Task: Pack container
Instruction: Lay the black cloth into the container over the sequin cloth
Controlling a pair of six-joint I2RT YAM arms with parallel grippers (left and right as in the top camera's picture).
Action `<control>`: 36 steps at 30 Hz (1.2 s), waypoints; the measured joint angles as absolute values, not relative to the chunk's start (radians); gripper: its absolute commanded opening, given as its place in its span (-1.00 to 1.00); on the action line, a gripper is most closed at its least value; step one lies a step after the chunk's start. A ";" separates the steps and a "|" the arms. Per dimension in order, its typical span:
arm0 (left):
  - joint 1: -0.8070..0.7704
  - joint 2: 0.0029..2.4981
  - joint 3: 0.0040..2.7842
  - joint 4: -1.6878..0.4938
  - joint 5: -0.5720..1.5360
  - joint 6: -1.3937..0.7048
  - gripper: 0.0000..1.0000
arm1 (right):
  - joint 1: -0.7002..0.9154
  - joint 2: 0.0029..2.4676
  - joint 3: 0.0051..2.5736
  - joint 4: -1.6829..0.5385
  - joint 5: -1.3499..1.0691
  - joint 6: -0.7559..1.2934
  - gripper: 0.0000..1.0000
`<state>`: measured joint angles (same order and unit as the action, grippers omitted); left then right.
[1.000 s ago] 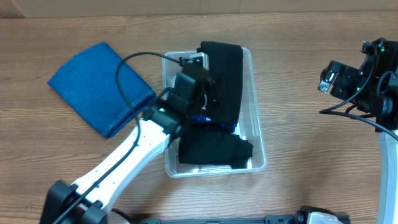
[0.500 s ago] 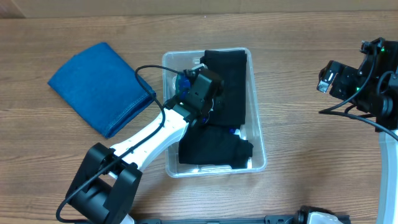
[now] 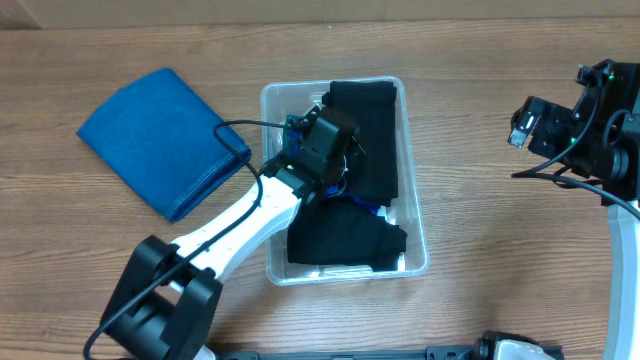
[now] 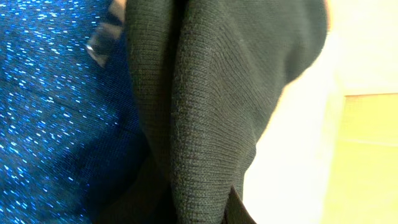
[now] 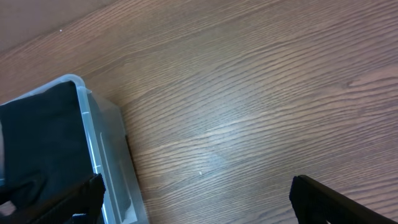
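Observation:
The clear container [image 3: 415, 235] stands mid-table and holds a long black knit garment [image 3: 372, 130] along its right side and a folded black garment [image 3: 345, 242] at its near end. My left gripper [image 3: 328, 150] is down inside the container, and black knit fabric [image 4: 217, 93] runs straight into its jaws. A blue sparkly fabric [image 4: 50, 124] lies beside and under the knit. My right gripper [image 5: 199, 199] is open and empty over bare table, to the right of the container's corner [image 5: 99, 155]; it also shows in the overhead view [image 3: 520, 128].
A folded blue denim cloth [image 3: 155, 140] lies on the wooden table to the left of the container. The left arm reaches in diagonally from the near left. The right arm hangs near the table's right edge.
The black knit garment hung over the container's far rim one second ago; now it lies inside the walls. My left gripper moved slightly right and deeper. The right arm barely moved.

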<state>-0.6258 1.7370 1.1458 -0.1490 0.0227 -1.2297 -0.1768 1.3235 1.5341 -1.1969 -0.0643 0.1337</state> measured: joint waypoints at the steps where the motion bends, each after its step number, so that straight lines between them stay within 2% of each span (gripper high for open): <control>1: -0.626 1.719 1.146 -0.149 0.024 -1.243 -0.92 | -0.177 1.324 1.534 -1.198 -0.064 0.134 1.00; 6: -0.626 1.700 1.146 -0.246 0.030 -1.363 -0.92 | -0.177 1.324 1.534 -1.198 -0.064 0.134 1.00; 7: -0.626 1.700 1.146 -0.265 0.029 -1.378 -0.81 | -0.177 1.324 1.534 -1.197 -0.064 0.134 1.00; 8: -0.626 1.700 1.146 -0.276 0.028 -1.386 -0.54 | -0.177 1.324 1.534 -1.197 -0.064 0.133 1.00; 10: -0.624 1.700 1.146 -0.298 0.025 -1.398 0.14 | -0.177 1.324 1.534 -1.197 -0.066 0.134 1.00; 11: -0.622 1.700 1.146 -0.300 0.019 -1.392 0.33 | -0.177 1.324 1.534 -1.198 -0.068 0.134 1.00; 14: -0.613 1.698 1.146 -0.292 -0.016 -1.269 0.57 | -0.177 1.324 1.534 -1.198 -0.071 0.133 1.00; 15: -0.603 1.694 1.147 -0.301 -0.028 -1.210 0.58 | -0.177 1.324 1.534 -1.197 -0.072 0.133 1.00; 16: -0.583 1.683 1.147 -0.317 -0.043 -1.138 0.56 | -0.177 1.324 1.534 -1.198 -0.072 0.133 1.00; 17: -0.564 1.668 1.147 -0.324 -0.054 -1.077 0.24 | -0.177 1.324 1.534 -1.197 -0.071 0.134 1.00; 18: -0.538 1.632 1.147 -0.326 -0.072 -0.994 -0.33 | -0.177 1.324 1.534 -1.198 -0.072 0.134 1.00; 20: -0.523 1.575 1.153 -0.329 -0.096 -0.863 -0.92 | -0.177 1.324 1.534 -1.198 -0.072 0.134 1.00; 23: -0.574 1.520 1.222 -0.316 -0.118 -0.558 -0.92 | -0.177 1.324 1.534 -1.198 -0.074 0.134 1.00; 28: -0.626 1.565 1.227 -0.320 -0.104 -0.282 -0.92 | -0.177 1.324 1.534 -1.198 -0.075 0.134 1.00; 33: -0.626 1.777 1.233 -0.422 -0.063 -0.228 -0.92 | -0.177 1.324 1.534 -1.198 -0.078 0.134 1.00; 36: -0.615 1.898 1.264 -0.527 -0.062 -0.270 -0.92 | -0.177 1.324 1.534 -1.197 -0.079 0.134 1.00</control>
<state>-0.6147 1.8977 1.2640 -0.5270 -0.0624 -0.2703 -0.1768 1.3235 1.5341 -1.1973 -0.0788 0.1341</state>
